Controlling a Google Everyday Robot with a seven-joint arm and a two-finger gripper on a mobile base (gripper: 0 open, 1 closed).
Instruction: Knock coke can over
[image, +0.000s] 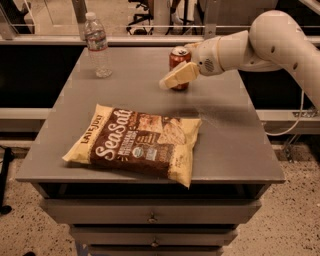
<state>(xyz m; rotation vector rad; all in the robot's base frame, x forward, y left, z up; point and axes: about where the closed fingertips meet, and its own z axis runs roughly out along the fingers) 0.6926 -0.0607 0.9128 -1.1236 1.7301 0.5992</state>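
Note:
The red coke can (179, 59) with its silver top stands upright on the grey table (220, 130), at the back and right of centre. My gripper (176, 78) reaches in from the right on the white arm (260, 42). Its beige tip lies across the lower front of the can and touches it, hiding the can's lower left side.
A clear plastic water bottle (97, 46) stands at the table's back left. A large Sea Salt chip bag (137, 142) lies flat at the front centre. A rail (150, 39) runs behind the table. Drawers (150, 217) sit below the front edge.

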